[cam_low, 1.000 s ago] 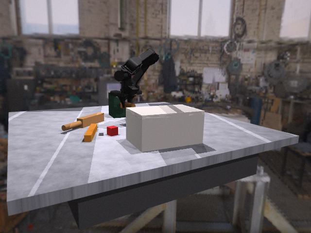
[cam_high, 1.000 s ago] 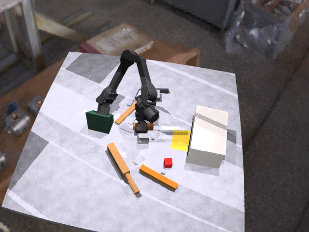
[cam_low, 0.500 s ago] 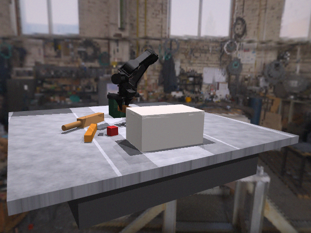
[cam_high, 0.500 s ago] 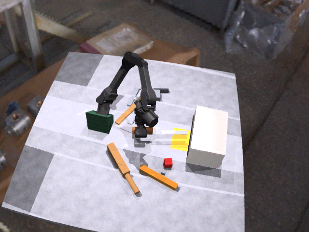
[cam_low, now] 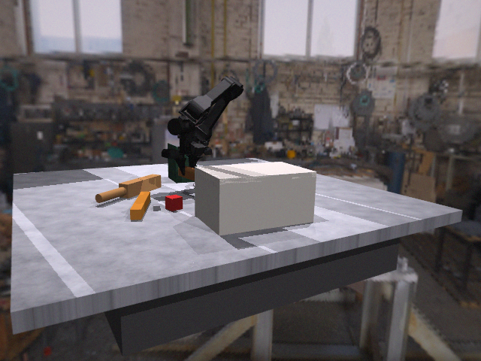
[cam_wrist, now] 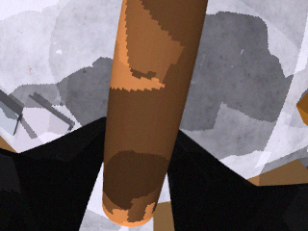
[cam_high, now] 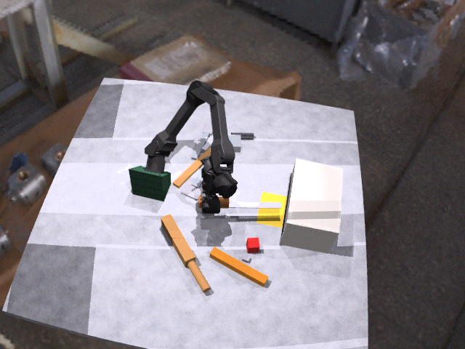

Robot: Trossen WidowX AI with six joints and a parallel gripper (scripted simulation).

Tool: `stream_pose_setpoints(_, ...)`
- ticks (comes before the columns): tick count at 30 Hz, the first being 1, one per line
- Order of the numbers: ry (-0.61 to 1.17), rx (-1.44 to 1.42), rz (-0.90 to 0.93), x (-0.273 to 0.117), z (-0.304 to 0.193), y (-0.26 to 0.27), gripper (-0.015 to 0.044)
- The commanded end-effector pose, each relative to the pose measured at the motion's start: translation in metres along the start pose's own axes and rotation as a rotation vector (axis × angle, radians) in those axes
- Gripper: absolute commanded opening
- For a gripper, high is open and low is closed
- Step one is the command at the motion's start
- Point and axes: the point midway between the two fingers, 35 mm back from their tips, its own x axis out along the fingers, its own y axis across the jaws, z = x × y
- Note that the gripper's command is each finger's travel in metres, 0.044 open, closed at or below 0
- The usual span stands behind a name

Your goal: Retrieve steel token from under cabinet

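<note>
My gripper (cam_high: 211, 206) (cam_low: 189, 170) (cam_wrist: 139, 130) is shut on the orange-brown round handle (cam_high: 224, 203) (cam_wrist: 144, 111) of a long tool. Its thin pale metal blade (cam_high: 270, 205) reaches over the yellow marked area (cam_high: 272, 211) in the top view, with the tip just short of the cabinet front. A separate shadow suggests that the blade is above the table. The off-white cabinet (cam_high: 317, 187) (cam_low: 264, 201) stands directly behind the marked area. The steel token and the vent slots do not show in any view.
A red cube (cam_high: 252, 244) (cam_low: 173, 202), a small grey piece (cam_high: 246, 259) (cam_low: 156, 207), an orange bar (cam_high: 238, 266) (cam_low: 140, 206) and a wooden paddle-like piece (cam_high: 178, 240) (cam_low: 141, 185) lie to one side. Another orange strip (cam_high: 187, 172) and pale grey pieces lie behind the arm.
</note>
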Motion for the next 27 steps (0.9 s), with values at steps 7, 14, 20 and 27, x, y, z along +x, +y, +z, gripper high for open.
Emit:
stream_pose_setpoints(7, -0.012, 0.009, -0.004, 0.008, -0.002, -0.012, 0.0)
stream_pose_setpoints(14, -0.012, 0.009, -0.004, 0.014, -0.003, -0.019, 0.0)
stream_pose_setpoints(20, -0.012, 0.009, -0.004, 0.02, -0.005, -0.024, 0.0)
stream_pose_setpoints(27, -0.012, 0.009, -0.004, 0.027, -0.006, -0.031, 0.0)
